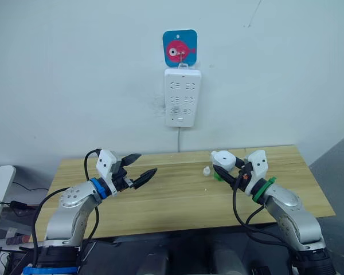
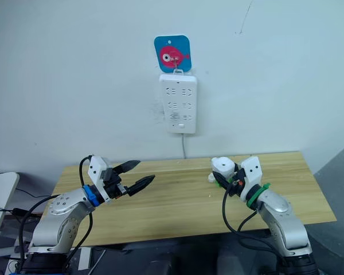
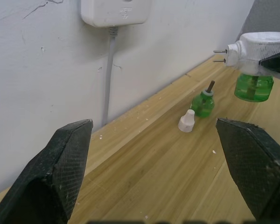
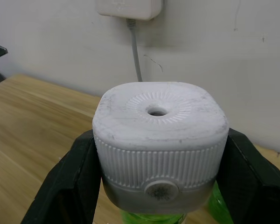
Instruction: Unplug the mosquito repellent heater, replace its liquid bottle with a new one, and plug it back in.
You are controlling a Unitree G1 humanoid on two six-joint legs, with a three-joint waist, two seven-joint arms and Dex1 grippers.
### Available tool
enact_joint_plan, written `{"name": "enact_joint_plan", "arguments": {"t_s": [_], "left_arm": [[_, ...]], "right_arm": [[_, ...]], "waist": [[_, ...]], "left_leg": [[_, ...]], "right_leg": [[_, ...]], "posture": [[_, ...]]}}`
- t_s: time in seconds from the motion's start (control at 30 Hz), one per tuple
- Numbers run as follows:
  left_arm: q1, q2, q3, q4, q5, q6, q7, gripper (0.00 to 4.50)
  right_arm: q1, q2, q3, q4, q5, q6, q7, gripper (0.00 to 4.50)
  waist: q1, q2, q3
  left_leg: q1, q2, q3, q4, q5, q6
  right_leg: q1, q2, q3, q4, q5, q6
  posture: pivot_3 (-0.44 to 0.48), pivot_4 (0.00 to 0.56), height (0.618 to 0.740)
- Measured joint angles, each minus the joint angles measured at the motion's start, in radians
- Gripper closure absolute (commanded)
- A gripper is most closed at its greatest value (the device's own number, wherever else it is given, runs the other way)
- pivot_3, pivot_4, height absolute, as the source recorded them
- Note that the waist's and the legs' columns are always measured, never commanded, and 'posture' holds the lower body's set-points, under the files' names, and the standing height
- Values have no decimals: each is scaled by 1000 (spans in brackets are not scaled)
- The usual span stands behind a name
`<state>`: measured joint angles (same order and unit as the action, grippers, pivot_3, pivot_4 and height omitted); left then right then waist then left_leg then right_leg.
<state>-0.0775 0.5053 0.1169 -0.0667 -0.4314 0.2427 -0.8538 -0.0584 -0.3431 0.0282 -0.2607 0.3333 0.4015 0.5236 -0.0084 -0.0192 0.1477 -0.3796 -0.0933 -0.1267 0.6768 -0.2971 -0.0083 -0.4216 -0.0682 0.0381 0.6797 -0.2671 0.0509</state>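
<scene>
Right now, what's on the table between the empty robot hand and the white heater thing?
In the left wrist view, a small white cap and a loose green bottle stand between the open left end effector and the heater.

The wooden table (image 1: pixel 178 195) and the wall-hung power strip (image 1: pixel 182 96) are seen from above and in front by the two head views, facing forward and down, at middling range. The table edge and strip base are viewed low and close from the left wrist. The mosquito repellent heater (image 4: pixel 159 144) is seen very near from the right wrist, facing the same wall.
</scene>
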Motion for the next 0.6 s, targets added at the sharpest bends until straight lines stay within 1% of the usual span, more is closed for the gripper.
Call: {"name": "enact_joint_plan", "arguments": {"t_s": [0.6], "left_arm": [[0, 0, 0, 5, 1, -15, 13, 0]], "right_arm": [[0, -2, 0, -8, 4, 16, 0, 1519]], "waist": [[0, 0, 0]], "left_leg": [[0, 0, 0, 0, 0, 0]], "right_leg": [[0, 0, 0, 0, 0, 0]], "posture": [[-6, 120, 740]]}}
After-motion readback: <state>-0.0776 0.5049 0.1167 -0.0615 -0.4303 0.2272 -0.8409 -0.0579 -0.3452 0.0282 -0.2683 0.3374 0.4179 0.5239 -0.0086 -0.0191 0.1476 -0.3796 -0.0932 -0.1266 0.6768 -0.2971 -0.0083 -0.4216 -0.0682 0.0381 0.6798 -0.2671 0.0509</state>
